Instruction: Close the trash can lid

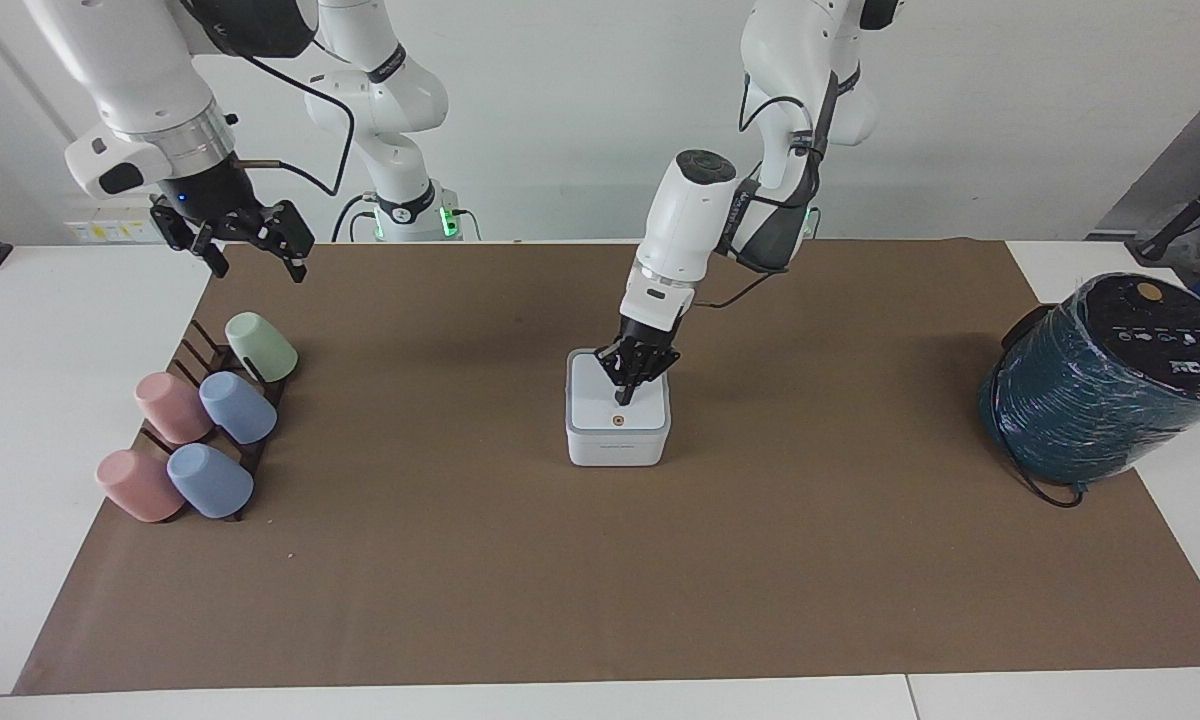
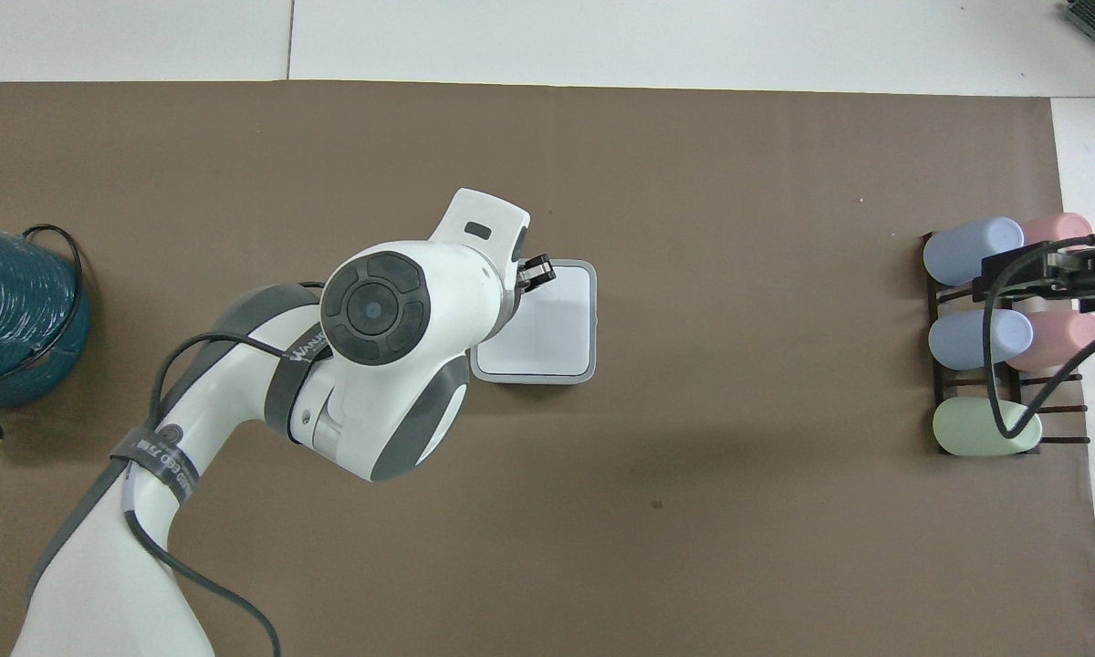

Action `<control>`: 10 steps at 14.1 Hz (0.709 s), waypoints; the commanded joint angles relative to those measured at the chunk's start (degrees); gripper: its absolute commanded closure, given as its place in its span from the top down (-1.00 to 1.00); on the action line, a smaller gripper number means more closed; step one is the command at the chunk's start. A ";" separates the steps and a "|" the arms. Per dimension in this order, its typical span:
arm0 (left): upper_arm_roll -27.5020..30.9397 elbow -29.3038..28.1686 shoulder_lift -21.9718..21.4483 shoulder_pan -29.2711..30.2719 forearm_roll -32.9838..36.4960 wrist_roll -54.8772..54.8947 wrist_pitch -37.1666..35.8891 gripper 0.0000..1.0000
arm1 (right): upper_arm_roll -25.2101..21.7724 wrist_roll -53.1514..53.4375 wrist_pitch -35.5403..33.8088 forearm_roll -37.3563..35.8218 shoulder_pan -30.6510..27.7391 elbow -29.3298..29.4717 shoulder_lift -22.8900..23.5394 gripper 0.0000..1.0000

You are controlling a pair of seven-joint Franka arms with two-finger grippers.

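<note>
The trash can (image 1: 617,428) sits mid-mat, its lid (image 1: 615,408) flat down with the orange dot up. Grey text on its front is too small to read. The left gripper (image 1: 625,396) points steeply down, fingers pinched together, tip just above the lid. The right gripper (image 1: 250,252) waits, spread open and empty, over the cup rack (image 1: 222,415).

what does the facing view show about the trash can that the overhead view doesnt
Only the facing view shows the trash can's front wall with its tiny grey text, the lid's orange dot, and the left claw tip just above the lid. Only the overhead view shows the lid's full square outline with its grey rim; there the left arm hides the dot. Both show the lid lying flat on the can, and the right claw waiting over the cup rack's end of the table.
</note>
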 commanded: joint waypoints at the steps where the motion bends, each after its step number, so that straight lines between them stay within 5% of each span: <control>1: 0.00 1.19 -2.94 3.03 -0.54 4.90 -8.06 -1.00 | -0.08 0.04 -0.14 -0.24 0.08 -1.21 -1.19 1.00; 10: 0.09 5.33 -13.03 22.19 -0.72 38.99 -35.22 -0.98 | -0.08 -0.39 0.38 -1.12 0.17 -1.30 -1.19 1.00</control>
